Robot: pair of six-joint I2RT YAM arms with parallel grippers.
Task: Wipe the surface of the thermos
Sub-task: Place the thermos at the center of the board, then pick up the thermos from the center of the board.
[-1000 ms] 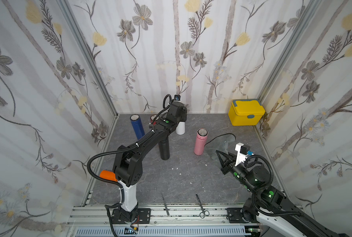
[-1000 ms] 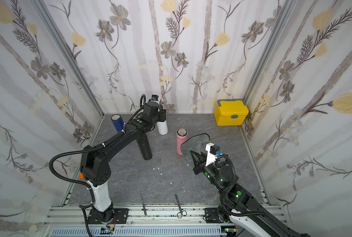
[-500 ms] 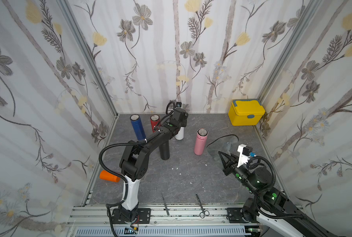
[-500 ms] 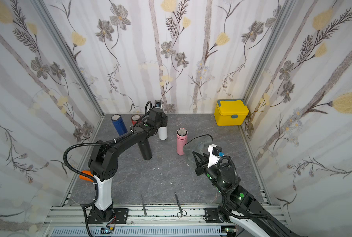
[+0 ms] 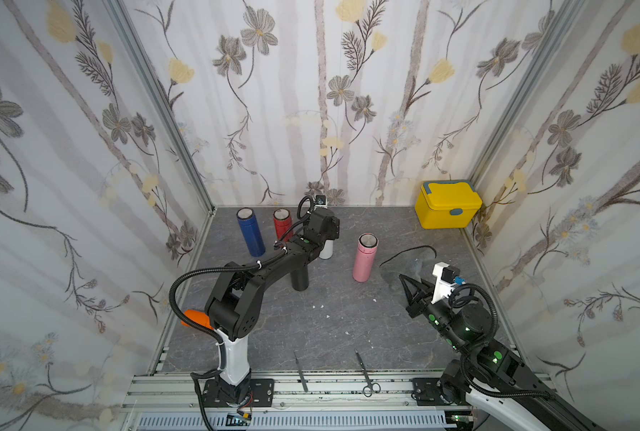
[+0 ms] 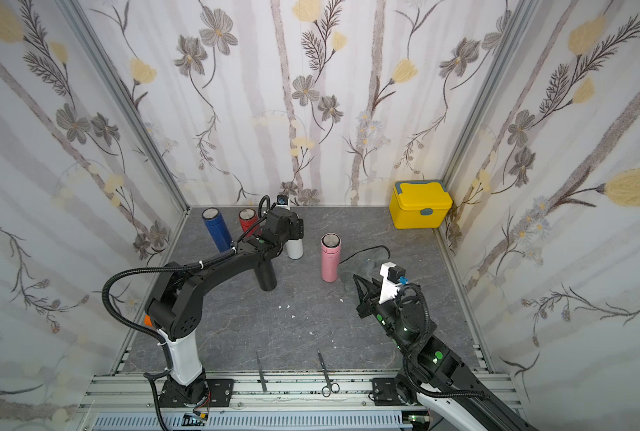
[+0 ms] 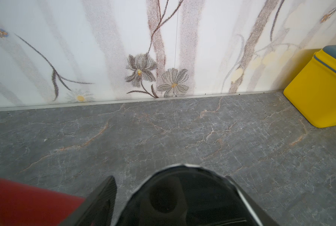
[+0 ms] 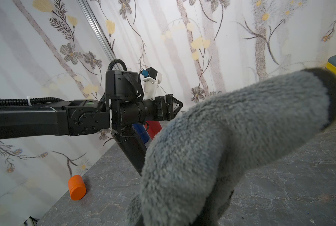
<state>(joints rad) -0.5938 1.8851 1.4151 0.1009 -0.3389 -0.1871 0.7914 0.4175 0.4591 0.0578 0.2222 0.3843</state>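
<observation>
A white thermos (image 5: 326,250) (image 6: 295,249) stands upright near the back wall. Its dark mouth with a silver rim (image 7: 182,195) shows at the bottom of the left wrist view. My left gripper (image 5: 329,237) (image 7: 171,187) is over its top and open. One finger (image 7: 104,195) stands off the rim by a gap. The other lies along the opposite side. My right gripper (image 5: 403,279) (image 6: 356,279) hovers at the right, shut on a grey fluffy cloth (image 8: 231,146) (image 5: 415,263) that hides its fingertips in the right wrist view.
Blue (image 5: 250,233), red (image 5: 283,224), black (image 5: 299,278) and pink (image 5: 363,257) thermoses stand around the white one. A yellow box (image 5: 448,204) sits in the back right corner. An orange cap (image 5: 195,319) lies at the left wall. Scissors (image 5: 365,373) and a thin tool (image 5: 300,369) lie at the front edge.
My left gripper has come down with the white thermos and its jaws have opened. The red thermos behind it now shows. The right arm with the cloth has hardly moved.
</observation>
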